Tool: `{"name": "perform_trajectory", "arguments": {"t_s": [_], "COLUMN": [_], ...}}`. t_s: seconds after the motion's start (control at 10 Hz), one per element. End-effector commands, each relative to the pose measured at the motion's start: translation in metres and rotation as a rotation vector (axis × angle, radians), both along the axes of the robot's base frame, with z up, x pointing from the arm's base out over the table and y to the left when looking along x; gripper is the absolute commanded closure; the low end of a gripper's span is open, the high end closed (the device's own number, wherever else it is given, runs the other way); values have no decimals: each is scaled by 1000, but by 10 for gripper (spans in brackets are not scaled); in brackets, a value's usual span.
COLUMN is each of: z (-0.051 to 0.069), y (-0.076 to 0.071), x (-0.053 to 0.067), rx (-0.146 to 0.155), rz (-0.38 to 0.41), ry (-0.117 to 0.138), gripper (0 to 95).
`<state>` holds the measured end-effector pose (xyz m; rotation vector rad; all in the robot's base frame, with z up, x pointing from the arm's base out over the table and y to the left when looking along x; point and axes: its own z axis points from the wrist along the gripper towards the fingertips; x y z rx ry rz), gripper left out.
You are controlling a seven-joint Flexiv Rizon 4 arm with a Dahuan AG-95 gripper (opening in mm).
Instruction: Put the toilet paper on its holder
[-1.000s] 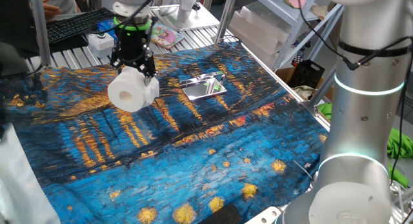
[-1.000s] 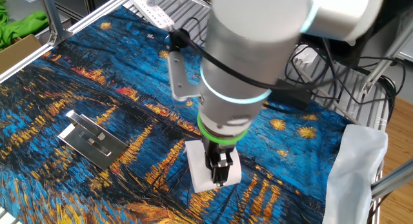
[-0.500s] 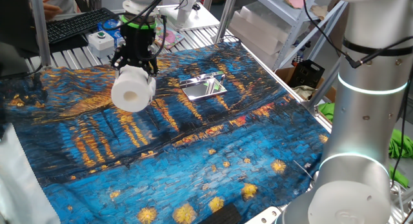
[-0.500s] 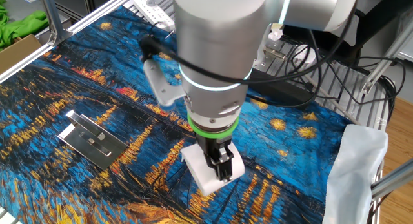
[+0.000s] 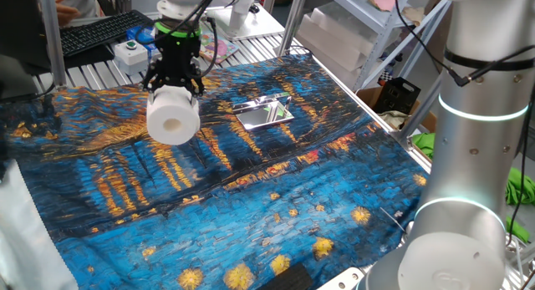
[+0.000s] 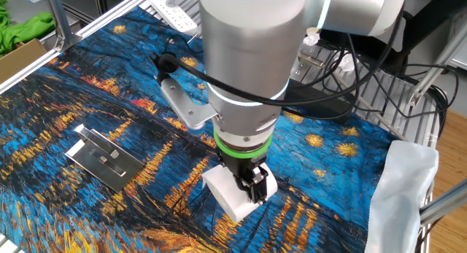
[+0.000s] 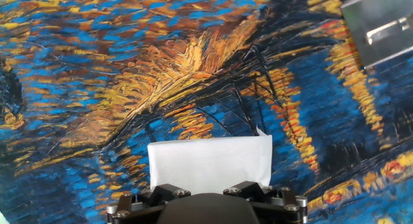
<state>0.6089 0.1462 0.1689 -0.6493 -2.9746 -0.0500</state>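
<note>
You get one fixed view from beside the arm's silver column, looking across the painted cloth (image 5: 251,198) toward the shelving at 12 o'clock. The other fixed view faces back from the opposite side, nearer, and shares the holder (image 6: 102,157) at 9 o'clock. Your hand view looks straight down, very near, catching the holder (image 7: 381,27) at 2 o'clock.

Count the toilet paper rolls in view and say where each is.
1. The toilet paper is clamped in the gripper above the painted cloth, off to the side of the chrome holder. The arm blocks part of the cloth in the other fixed view, so more could be hidden.
</note>
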Motion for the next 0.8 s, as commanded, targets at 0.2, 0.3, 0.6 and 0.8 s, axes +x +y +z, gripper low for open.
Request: {"name": "perform_trajectory", "arguments": {"t_s": [0.2, 0.3, 0.6, 0.8], "z": [1, 1, 4, 11], "y": [-1, -1, -5, -18], "x": [-1, -1, -3, -8], "rx": [-44, -52, -48, -35], "rz": [-85, -93, -119, -94], "ry": [-58, -51, -57, -56], "gripper": [950, 950, 950, 950]}}
